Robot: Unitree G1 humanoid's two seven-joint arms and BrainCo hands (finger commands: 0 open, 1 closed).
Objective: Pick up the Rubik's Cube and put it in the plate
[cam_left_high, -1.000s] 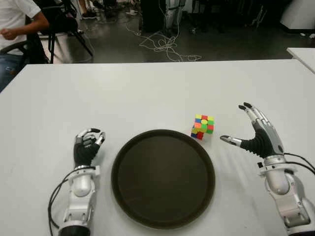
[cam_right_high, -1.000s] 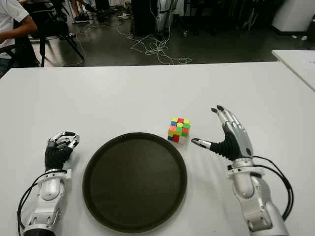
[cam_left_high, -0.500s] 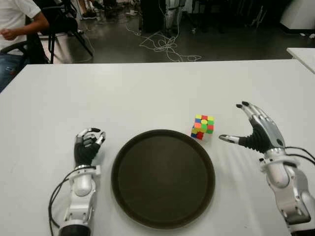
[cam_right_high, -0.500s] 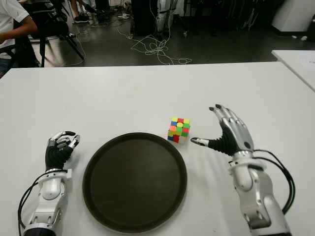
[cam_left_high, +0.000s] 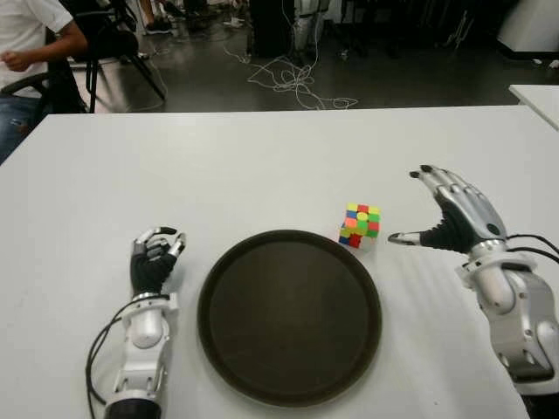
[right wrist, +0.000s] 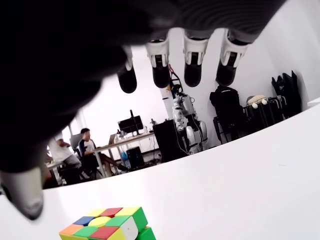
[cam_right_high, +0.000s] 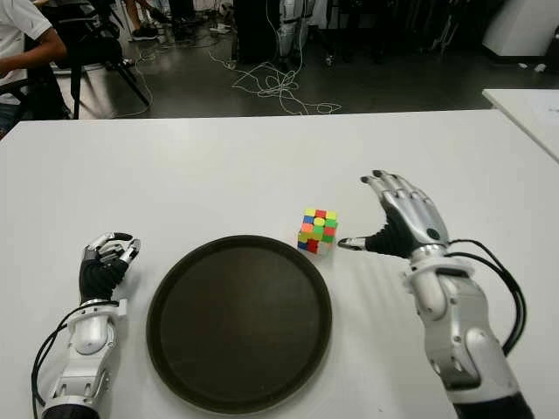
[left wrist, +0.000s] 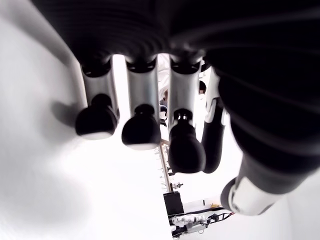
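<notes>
Stretching wide and white, the tabletop (cam_left_high: 262, 157) ends at a dark floor strewn with cables (cam_left_high: 293, 83), where a person (cam_left_high: 26, 52) sits by a chair. The Rubik's Cube (cam_left_high: 360, 225), its stickers scrambled and bright, sits just beside the dark round plate (cam_left_high: 289, 316), at its far right rim. The right robot hand (cam_left_high: 447, 220) hovers nearby, fingers spread, empty. The left robot hand (cam_left_high: 155, 260), curled and empty, shows left of the plate.

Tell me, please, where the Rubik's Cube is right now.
In the eye views, the Rubik's Cube sits on the white table, just beyond the plate's far right rim, left of the open right hand.
</notes>
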